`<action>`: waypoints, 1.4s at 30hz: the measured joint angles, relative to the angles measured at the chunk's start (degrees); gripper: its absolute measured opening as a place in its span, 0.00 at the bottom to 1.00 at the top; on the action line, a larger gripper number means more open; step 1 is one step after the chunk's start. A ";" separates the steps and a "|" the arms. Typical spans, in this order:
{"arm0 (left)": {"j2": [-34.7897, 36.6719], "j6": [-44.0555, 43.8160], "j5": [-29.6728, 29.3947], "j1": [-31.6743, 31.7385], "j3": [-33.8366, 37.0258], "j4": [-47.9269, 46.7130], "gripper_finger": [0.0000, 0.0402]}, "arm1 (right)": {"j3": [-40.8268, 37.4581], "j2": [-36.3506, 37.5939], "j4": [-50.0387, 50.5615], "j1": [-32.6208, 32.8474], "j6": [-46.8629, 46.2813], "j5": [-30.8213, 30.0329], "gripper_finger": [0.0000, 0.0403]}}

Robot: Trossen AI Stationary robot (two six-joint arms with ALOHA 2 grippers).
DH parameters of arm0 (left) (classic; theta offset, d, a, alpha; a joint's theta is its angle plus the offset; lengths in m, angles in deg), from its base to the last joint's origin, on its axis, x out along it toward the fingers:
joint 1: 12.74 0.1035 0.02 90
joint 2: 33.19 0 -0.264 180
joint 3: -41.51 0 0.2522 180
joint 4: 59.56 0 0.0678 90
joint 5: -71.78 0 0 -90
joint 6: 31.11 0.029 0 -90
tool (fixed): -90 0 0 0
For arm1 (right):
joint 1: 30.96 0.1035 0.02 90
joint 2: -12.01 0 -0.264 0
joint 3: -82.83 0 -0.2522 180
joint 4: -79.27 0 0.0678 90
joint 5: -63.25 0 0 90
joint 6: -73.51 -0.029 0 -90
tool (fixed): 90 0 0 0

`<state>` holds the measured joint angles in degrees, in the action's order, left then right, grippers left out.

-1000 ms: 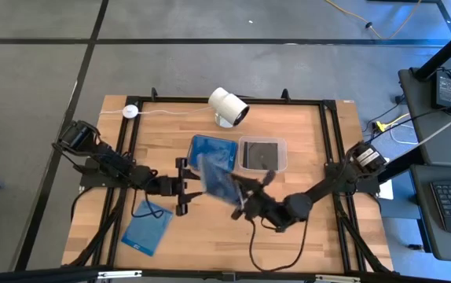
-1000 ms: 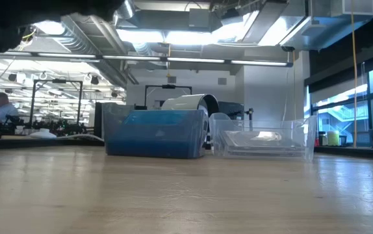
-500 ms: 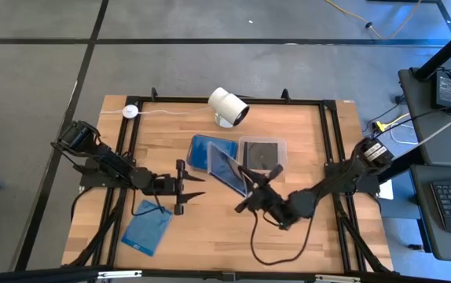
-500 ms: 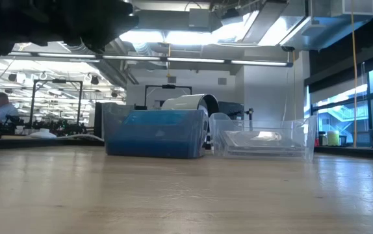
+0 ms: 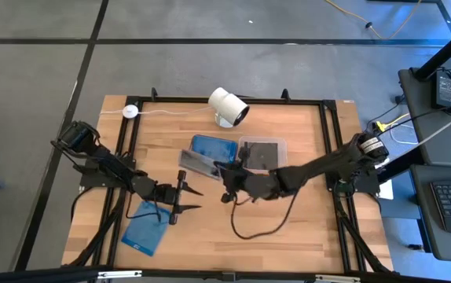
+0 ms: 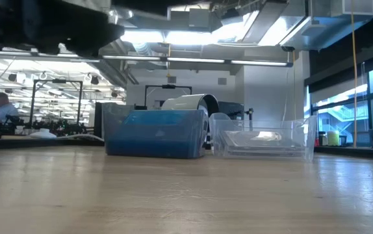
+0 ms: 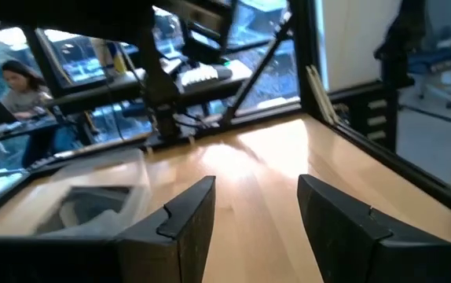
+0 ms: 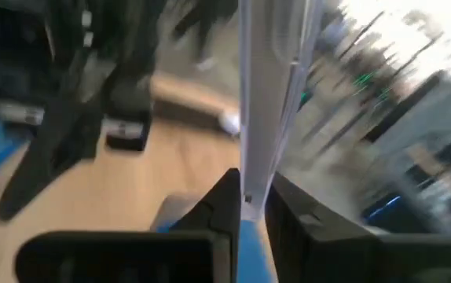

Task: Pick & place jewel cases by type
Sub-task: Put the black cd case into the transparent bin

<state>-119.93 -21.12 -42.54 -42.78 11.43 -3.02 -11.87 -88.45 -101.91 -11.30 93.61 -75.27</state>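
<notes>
Thin translucent jewel case (image 8: 271, 94), edge-on in right gripper (image 8: 249, 200)

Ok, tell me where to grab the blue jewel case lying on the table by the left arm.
Take the blue jewel case by an edge, probably the one nearest the open left gripper, coming from above: it lies flat on the table and is thin.

Wooden table (image 5: 288, 228), blue jewel case (image 5: 147, 230) flat near front-left, two tubs (image 5: 214, 153) side by side, white camera (image 5: 228, 106).
</notes>
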 joint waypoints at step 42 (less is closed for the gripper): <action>0.00 -1.76 -0.24 -0.55 -0.02 -2.85 0.45 | 22.39 0.06 104.93 -29.50 -15.57 46.16 0.13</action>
<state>-119.93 -22.88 -42.78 -43.33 11.41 -5.88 10.52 -88.39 3.02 -40.80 78.04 -29.12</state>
